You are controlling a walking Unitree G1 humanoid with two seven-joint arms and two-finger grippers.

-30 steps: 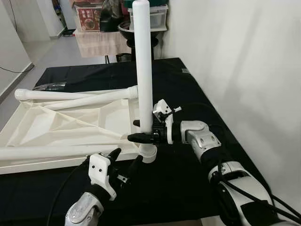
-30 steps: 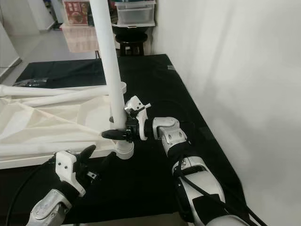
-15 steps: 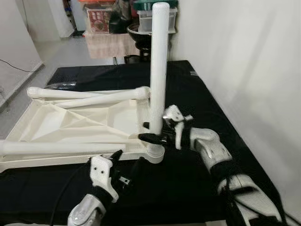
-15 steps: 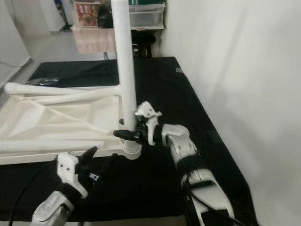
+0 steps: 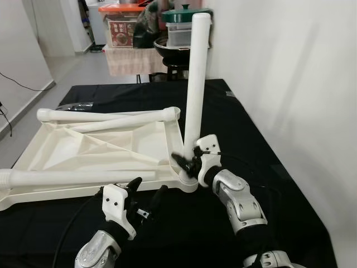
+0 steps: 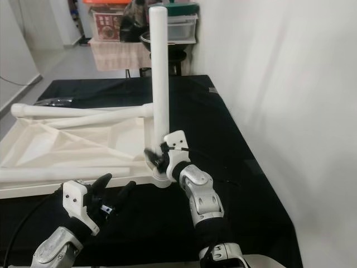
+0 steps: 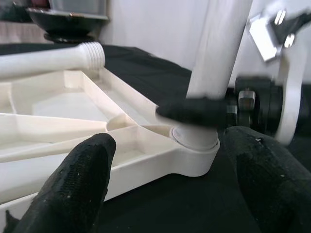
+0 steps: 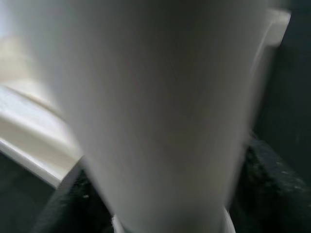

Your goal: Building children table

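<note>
A white children's table top (image 5: 100, 148) lies upside down on the black table (image 5: 245, 134). One white leg (image 5: 195, 84) stands nearly upright in the corner socket (image 5: 188, 183). My right gripper (image 5: 186, 162) is shut on this leg just above the socket; in the left wrist view one of its fingers (image 7: 194, 110) crosses the leg (image 7: 218, 53). My left gripper (image 5: 149, 187) hovers open just in front of that corner, its fingers (image 7: 73, 179) spread wide. A loose leg (image 5: 67, 177) lies along the near side; two more loose legs (image 5: 106, 116) lie on the far side.
A white wall (image 5: 290, 84) runs close along the table's right side. Behind the table stands a cloth-covered stand (image 5: 134, 56) with boxes and a pot. A dark object (image 5: 75, 106) lies at the table's far left. Bare black cloth stretches right of the leg.
The camera has shifted, so the whole scene sits differently. My right gripper is still low on the leg, down close to the socket. The left gripper stays open near the corner.
</note>
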